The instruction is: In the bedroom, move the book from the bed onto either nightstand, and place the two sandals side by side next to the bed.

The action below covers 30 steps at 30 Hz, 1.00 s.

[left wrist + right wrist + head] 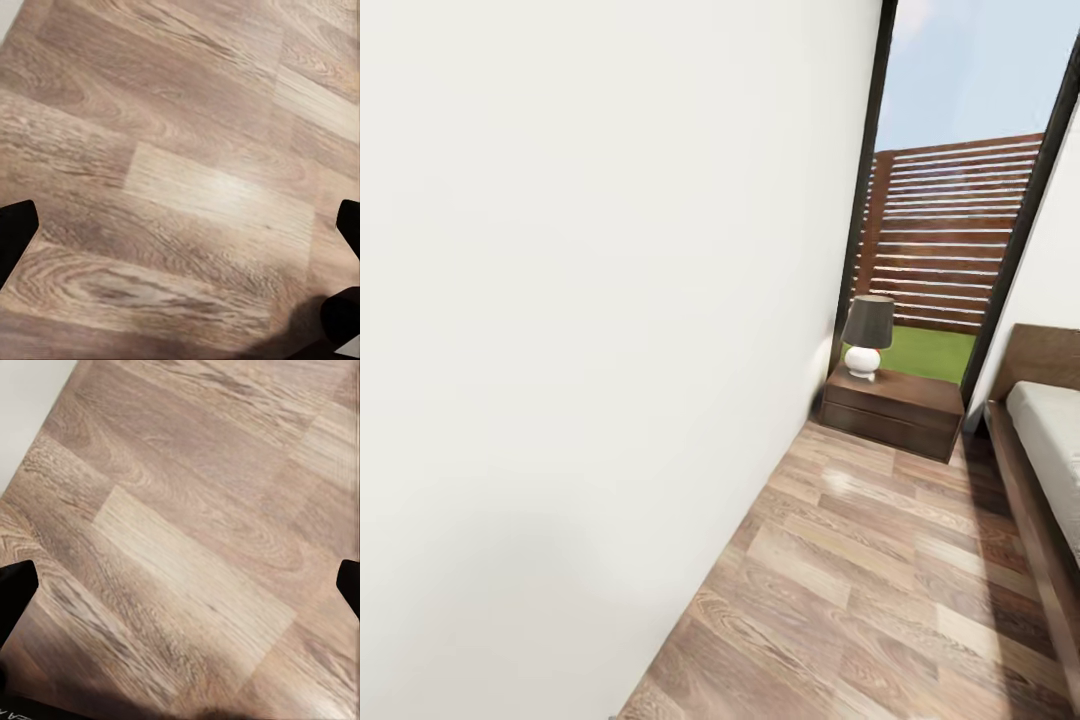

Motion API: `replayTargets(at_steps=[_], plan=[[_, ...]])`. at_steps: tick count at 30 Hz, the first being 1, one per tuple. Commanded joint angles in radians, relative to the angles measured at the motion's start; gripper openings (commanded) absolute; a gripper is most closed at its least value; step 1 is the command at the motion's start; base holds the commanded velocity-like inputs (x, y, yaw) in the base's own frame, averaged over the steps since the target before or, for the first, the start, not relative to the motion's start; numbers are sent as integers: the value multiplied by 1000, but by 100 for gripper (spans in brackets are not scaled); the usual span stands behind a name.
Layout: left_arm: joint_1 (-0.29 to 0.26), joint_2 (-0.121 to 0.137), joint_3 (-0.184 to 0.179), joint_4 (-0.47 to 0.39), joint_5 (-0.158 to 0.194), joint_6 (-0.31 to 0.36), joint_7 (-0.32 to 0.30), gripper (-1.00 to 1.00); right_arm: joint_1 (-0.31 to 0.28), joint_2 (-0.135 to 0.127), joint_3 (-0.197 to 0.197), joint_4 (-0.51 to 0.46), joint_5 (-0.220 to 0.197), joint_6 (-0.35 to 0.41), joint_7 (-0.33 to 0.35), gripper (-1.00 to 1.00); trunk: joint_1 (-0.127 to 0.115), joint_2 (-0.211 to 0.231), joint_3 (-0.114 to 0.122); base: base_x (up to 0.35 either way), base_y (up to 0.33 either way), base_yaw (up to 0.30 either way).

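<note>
No legible text or labels anywhere.

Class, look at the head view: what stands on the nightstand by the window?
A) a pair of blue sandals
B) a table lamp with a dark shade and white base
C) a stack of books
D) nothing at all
B: a table lamp with a dark shade and round white base stands on the nightstand by the window.

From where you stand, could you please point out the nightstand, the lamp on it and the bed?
nightstand (pixel 892 412): head view, on its upper drawer front.
lamp (pixel 868 322): head view, on its dark shade.
bed (pixel 1053 432): head view, on the pale mattress near the headboard.
</note>
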Motion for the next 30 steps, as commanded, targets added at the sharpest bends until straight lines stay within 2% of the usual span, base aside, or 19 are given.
replayTargets(at_steps=[1, 30], plan=[[0, 0, 9, 0, -10, -4, -1, 100, -1, 0, -4, 3, -6, -2, 5, 100, 0, 0, -1, 284, 0, -180], [0, 0, 8, 1, -10, -4, -2, 100, -1, 1, -4, 3, -5, -2, 5, 100, 0, 0, -1, 18, 0, -179]])
